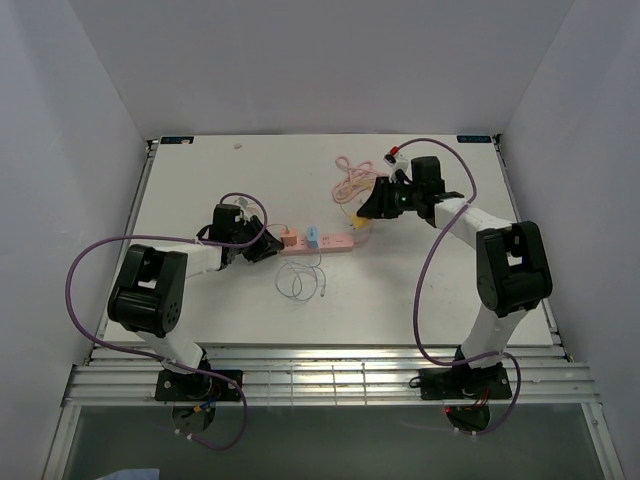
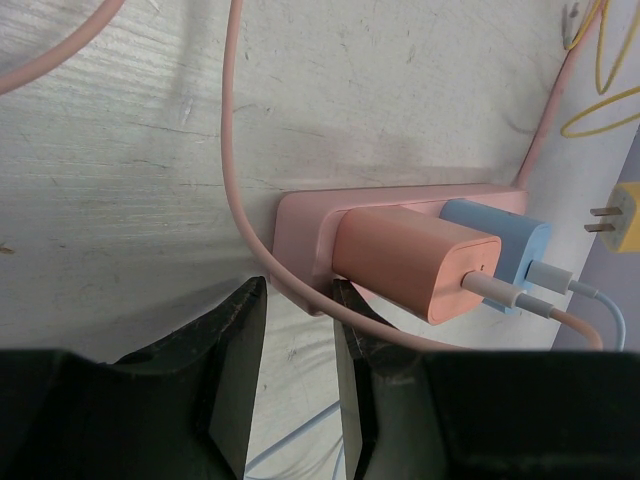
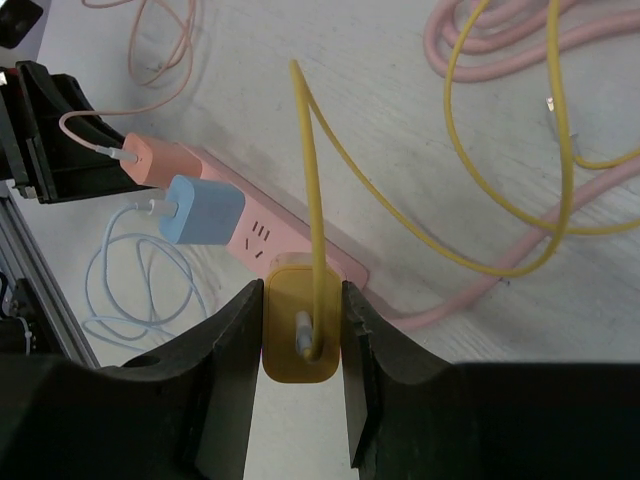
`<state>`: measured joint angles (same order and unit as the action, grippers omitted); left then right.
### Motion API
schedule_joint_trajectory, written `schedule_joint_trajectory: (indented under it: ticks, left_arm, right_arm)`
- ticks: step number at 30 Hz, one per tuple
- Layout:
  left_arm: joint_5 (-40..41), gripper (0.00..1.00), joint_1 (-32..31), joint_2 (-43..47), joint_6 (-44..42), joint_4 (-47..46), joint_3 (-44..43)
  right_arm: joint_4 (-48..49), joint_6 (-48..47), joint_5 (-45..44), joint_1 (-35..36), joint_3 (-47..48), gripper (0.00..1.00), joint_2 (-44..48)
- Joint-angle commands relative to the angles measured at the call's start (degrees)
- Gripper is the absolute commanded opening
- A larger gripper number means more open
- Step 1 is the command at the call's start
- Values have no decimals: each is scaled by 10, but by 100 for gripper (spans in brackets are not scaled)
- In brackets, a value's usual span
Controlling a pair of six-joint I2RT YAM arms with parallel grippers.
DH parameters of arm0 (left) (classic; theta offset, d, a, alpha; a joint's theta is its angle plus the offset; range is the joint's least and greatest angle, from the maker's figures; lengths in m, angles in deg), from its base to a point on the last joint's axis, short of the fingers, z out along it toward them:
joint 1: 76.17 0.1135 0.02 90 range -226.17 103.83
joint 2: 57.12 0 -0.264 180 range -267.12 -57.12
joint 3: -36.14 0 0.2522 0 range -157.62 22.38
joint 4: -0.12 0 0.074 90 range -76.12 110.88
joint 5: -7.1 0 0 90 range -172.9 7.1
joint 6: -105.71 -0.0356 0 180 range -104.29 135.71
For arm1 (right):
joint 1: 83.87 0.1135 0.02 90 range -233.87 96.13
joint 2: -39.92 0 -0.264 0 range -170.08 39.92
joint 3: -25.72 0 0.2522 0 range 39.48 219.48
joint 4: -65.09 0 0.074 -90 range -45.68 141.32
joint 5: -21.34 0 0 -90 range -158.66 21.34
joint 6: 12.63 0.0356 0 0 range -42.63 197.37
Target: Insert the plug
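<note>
A pink power strip (image 1: 335, 245) lies mid-table with a pink charger (image 2: 410, 260) and a blue charger (image 2: 500, 240) plugged in. My right gripper (image 3: 302, 345) is shut on a yellow plug (image 3: 298, 335) and holds it over the strip's right end (image 3: 335, 265). In the left wrist view the yellow plug (image 2: 625, 215) shows bare prongs, apart from the strip. My left gripper (image 2: 297, 335) is at the strip's left end (image 2: 300, 215). Its jaws stand apart, with the strip's corner at the tips.
The yellow cable (image 3: 500, 150) loops away from the plug over a coiled pink cord (image 1: 350, 180) behind the strip. A thin white-blue cable (image 1: 300, 285) lies looped in front of the strip. The table's metal edge rail (image 1: 330, 375) runs along the near side.
</note>
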<state>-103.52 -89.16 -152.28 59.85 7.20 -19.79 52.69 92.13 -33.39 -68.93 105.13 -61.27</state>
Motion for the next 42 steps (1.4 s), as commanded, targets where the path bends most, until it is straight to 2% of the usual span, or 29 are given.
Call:
schedule_joint_trajectory:
  ticks: [1,4,9,14,23,28,32,42]
  left_arm:
    - [8,43,-5,-2,-13,12,-7]
    - [8,43,-5,-3,-12,13,-7]
    - [6,43,-5,-7,-12,12,-6]
    - [4,43,-5,-11,-12,13,-8]
    - [7,43,-5,-10,-16,15,-6]
    - [5,43,-5,-16,-18,16,-10]
    - [4,42,-5,-20,-20,17,-12]
    - [4,42,-5,-23,-22,16,-14]
  right_arm:
    - [55,-34,27,12,52,8,-14]
    - [51,-69,26,32,69,8,-27]
    - [46,-183,9,55,75,8,-35]
    - [17,-221,40,60,124,8,-65]
    - [-13,-333,38,91,142,8,-87]
    - [-90,-411,84,98,180,8,-111]
    - [-148,-510,83,114,188,8,-115]
    - [-205,-570,95,134,224,8,-132]
